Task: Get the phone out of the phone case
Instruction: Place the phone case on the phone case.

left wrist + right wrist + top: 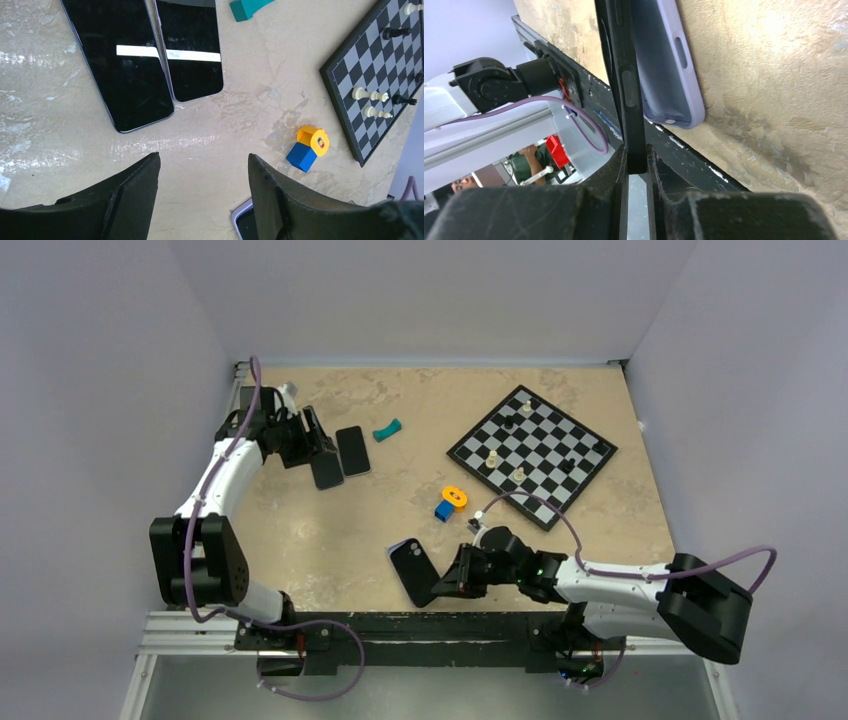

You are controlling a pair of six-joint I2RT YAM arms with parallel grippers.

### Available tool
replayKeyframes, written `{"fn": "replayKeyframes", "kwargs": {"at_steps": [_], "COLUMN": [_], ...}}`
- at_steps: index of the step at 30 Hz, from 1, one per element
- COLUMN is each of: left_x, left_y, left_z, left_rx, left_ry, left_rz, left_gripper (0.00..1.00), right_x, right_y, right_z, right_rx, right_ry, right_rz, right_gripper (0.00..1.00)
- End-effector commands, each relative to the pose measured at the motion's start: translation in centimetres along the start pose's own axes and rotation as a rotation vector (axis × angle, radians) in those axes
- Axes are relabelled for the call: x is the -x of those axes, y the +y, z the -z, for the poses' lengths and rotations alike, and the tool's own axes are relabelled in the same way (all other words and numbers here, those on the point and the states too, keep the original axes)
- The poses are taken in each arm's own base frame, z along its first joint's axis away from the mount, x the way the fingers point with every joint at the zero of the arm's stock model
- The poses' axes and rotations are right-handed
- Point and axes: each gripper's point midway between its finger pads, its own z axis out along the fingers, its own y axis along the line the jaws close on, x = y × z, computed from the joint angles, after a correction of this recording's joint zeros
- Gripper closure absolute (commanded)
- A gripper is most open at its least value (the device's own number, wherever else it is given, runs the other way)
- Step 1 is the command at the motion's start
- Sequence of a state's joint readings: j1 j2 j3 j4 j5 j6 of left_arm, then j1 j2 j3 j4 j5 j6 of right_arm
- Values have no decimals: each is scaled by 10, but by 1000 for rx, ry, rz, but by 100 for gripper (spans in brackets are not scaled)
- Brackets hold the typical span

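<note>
The right gripper (pixel 637 165) is pinching the dark phone (pixel 628 85) edgewise between nearly closed fingers. The lavender phone case (pixel 666 60) is lying just ahead of them, perhaps touching the phone. The left gripper (pixel 204 172) is hovering wide open, holding nothing.

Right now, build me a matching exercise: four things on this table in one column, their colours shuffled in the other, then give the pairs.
Things:
1. phone case
2. phone clamped in the right gripper
3. curved piece
4. lower toy block

Colours:
A. teal
B. blue
C. lavender
D. black

Pairs: 1-C, 2-D, 3-A, 4-B.
</note>
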State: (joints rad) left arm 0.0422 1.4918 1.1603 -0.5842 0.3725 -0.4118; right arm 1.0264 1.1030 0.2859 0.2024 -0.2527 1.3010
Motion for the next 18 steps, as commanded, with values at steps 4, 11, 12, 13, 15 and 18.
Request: {"fn": "replayKeyframes", "kwargs": {"at_steps": [4,11,12,13,15,18], "left_x": [5,5,5,5,5,3], "left_y": [-17,-22,-23,-24,-25,-30], "left_z": [8,12,13,16,19,26], "left_rx": [-63,-81,-83,-85,-85,-93], "left_ry": [-39,-46,-50,-58,-71,-93], "left_rz": [-11,-24,-30,-36,-52,-86], "left_gripper": [32,31,31,31,30,29], "right_x": [3,7,9,11,15,20], "right_y": [25,39,42,42,41,41], "right_z": [-7,4,6,8,12,18], "right_rx": [51,89,91,86,65,39], "right_ry": [25,2,-6,-16,-33,-58], "right_rz": [48,122,133,143,168,212], "right_gripper": [78,24,22,21,19,17]}}
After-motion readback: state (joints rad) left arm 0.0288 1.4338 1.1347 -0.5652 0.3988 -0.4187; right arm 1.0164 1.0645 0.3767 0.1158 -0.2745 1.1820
